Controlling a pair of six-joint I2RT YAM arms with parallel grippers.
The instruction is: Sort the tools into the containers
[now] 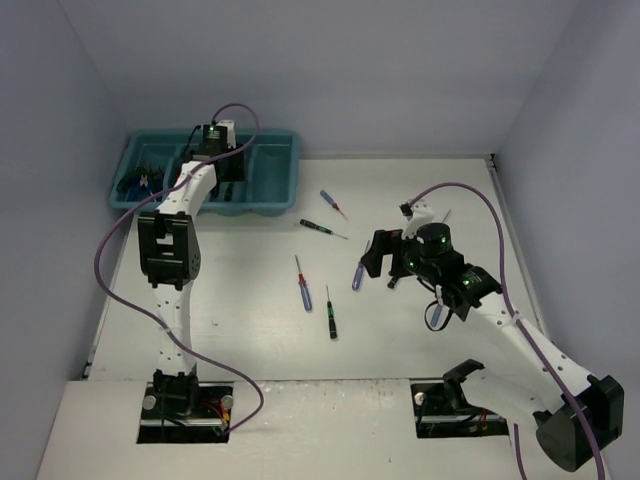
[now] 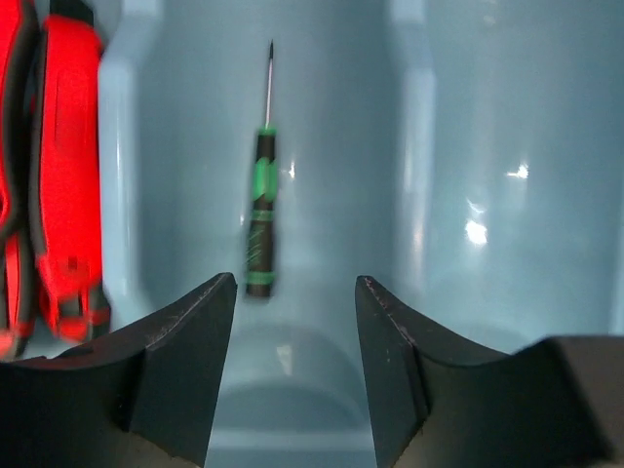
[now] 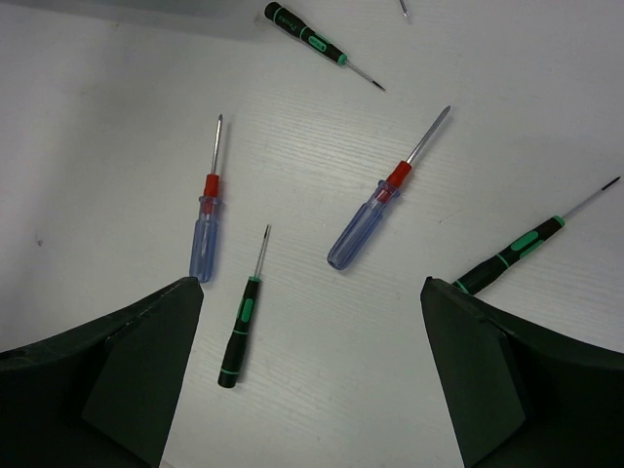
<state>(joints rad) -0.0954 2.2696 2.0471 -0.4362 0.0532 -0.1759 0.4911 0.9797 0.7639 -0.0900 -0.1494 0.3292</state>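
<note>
Partly sorted: red knives and one green screwdriver are lodged in separate tray compartments; several screwdrivers are left on the desk. Open and empty, the left pincer is held over the tray, the right pincer over the desk.

Clearance: tray compartment tight, table mostly open.
Left wrist view: left gripper, jaws spread, sits over one compartment of the tray. A green-handled screwdriver lies lengthwise at frame centre with bare floor either side. A low divider walls the right; red utility knives crowd the far left. Right wrist view: right gripper, jaws wide, above a blue-handled screwdriver, a small green one and a larger blue one, all apart from each other. Bare table at lower left of the top view.
</note>
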